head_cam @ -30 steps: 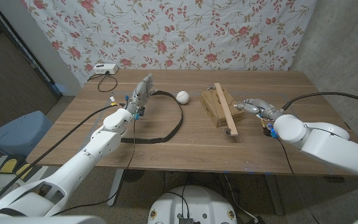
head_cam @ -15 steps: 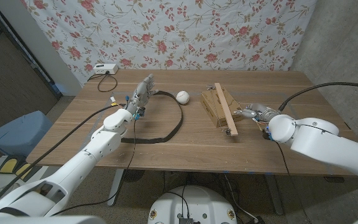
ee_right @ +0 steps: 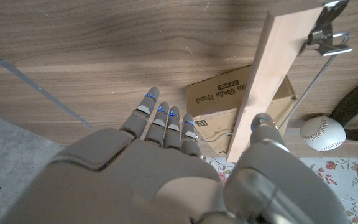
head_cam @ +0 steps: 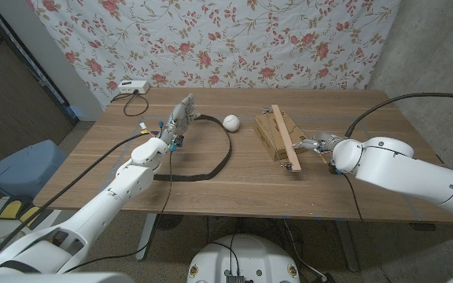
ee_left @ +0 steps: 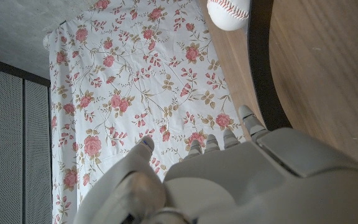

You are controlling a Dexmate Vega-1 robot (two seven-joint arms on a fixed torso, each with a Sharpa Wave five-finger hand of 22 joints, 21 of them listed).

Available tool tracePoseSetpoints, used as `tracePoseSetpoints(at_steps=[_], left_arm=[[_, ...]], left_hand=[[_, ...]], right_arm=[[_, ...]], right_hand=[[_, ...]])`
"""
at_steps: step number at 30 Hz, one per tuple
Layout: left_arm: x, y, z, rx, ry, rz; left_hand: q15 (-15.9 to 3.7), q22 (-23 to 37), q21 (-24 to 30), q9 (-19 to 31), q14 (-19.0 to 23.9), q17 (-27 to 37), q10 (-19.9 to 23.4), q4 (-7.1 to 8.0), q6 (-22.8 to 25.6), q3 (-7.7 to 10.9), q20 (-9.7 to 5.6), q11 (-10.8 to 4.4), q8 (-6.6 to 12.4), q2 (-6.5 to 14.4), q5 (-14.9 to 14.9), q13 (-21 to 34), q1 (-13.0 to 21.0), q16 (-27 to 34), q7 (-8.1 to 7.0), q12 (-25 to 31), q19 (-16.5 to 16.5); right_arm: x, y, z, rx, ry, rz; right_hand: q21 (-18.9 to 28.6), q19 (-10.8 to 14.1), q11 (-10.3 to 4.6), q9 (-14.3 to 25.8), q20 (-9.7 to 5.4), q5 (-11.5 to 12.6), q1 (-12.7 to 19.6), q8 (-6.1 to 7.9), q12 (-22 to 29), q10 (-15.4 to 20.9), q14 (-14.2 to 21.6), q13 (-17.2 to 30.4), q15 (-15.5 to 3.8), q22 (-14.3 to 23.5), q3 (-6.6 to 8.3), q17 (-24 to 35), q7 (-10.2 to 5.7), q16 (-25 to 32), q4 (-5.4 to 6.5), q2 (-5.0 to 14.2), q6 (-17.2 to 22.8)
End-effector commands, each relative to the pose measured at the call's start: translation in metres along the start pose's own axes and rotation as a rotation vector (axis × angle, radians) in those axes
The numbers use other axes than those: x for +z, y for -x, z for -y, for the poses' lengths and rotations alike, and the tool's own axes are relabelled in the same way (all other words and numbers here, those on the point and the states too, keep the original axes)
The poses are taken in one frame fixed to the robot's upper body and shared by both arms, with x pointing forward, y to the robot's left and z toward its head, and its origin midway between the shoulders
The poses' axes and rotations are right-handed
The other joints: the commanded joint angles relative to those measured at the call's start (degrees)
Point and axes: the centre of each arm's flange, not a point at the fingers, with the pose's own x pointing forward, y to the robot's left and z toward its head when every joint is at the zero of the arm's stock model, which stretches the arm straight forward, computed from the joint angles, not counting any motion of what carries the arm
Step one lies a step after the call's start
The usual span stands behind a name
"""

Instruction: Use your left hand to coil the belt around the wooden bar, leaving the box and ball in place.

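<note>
Belt: a dark, flat, limp strap, the belt (head_cam: 214, 149) lies on the wooden table (head_cam: 234, 189) in an open loop, arching from beside the left hand past the ball and trailing back toward the table's near edge.
Left hand: the left hand (head_cam: 181, 116) stands by the belt's far end, fingers stretched and apart, gripping nothing; whether it touches the strap cannot be told.
Key relation: the wooden bar (head_cam: 284, 135) lies well to the right of the belt, beyond the ball, its long axis running from the far side toward the near edge; the belt, judged from this, must travel across to it.
Wooden bar: a pale, straight, smooth slat resting across the box, with a metal clamp at its near end.
Box: the box (head_cam: 274, 134), brown cardboard, sits under the bar.
Ball: the ball (head_cam: 231, 122), a white stitched baseball, rests between belt and box, just beside the strap's curve.
Right hand: the right hand (head_cam: 314, 142), fingers extended and holding nothing, is just beside the bar; contact cannot be told.
Nearer hand: the right is nearer the bar, the left nearer the belt.
</note>
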Motion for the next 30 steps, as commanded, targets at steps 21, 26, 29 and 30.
tracePoseSetpoints(at_steps=[21, 26, 29, 30], left_arm=[[-0.003, 0.004, -0.009, 0.006, 0.004, -0.005], [-0.002, 0.004, -0.011, 0.002, 0.002, -0.003], [-0.002, 0.004, -0.012, -0.001, 0.001, -0.003], [-0.002, 0.004, -0.013, -0.001, 0.001, -0.003]], left_hand=[[0.44, 0.25, -0.50, 0.31, -2.75, 0.11, -3.48, -0.35, -2.72, 0.27, 0.65, 0.13, -0.09, -0.24, 0.39, 0.10, -0.24, -0.05, 0.01, 0.02, -5.05], [0.46, 0.25, -0.59, 0.31, -2.72, 0.11, -3.43, -0.38, -2.69, 0.23, 0.76, 0.21, -0.08, -0.32, 0.39, 0.11, -0.30, -0.05, 0.01, 0.02, -4.99], [0.41, 0.25, -0.64, 0.31, -2.69, 0.11, -3.41, -0.39, -2.71, 0.21, 0.79, 0.14, -0.09, -0.35, 0.39, 0.11, -0.32, -0.05, -0.01, 0.02, -5.00], [0.43, 0.26, -0.65, 0.31, -2.66, 0.11, -3.40, -0.39, -2.69, 0.21, 0.79, 0.13, -0.09, -0.36, 0.39, 0.11, -0.33, -0.03, -0.01, 0.03, -4.99]], right_arm=[[0.042, -0.013, -0.011, 0.088, 0.181, 0.022], [0.050, -0.014, -0.014, 0.047, 0.250, -0.020], [0.055, -0.014, -0.016, 0.013, 0.305, -0.087], [0.056, -0.015, -0.017, 0.004, 0.320, -0.108]], right_hand=[[1.05, 3.93, -0.19, 0.32, -0.10, 1.22, -1.40, 0.37, 0.60, 2.88, 4.27, 0.35, -0.43, 0.25, -1.32, 0.27, -0.03, 1.11, 0.41, -0.35, 2.35], [1.39, 5.70, -1.01, 0.32, 0.05, 1.76, 0.57, 0.30, 0.66, 3.70, 6.02, 0.46, -1.76, 0.22, -0.80, 0.22, -0.41, 1.49, -0.62, -0.01, 2.59], [1.49, 6.23, -1.16, 0.33, 0.11, 1.91, 1.24, 0.32, 0.79, 4.17, 6.50, 0.55, -2.24, 0.22, -0.63, 0.27, -0.59, 1.63, -0.95, 0.08, 2.74], [1.62, 6.87, -1.17, 0.35, 0.55, 2.10, 2.03, 0.36, 0.89, 4.57, 7.21, 0.66, -2.68, 0.24, -0.50, 0.36, -0.60, 1.87, -1.36, 0.06, 2.99]])
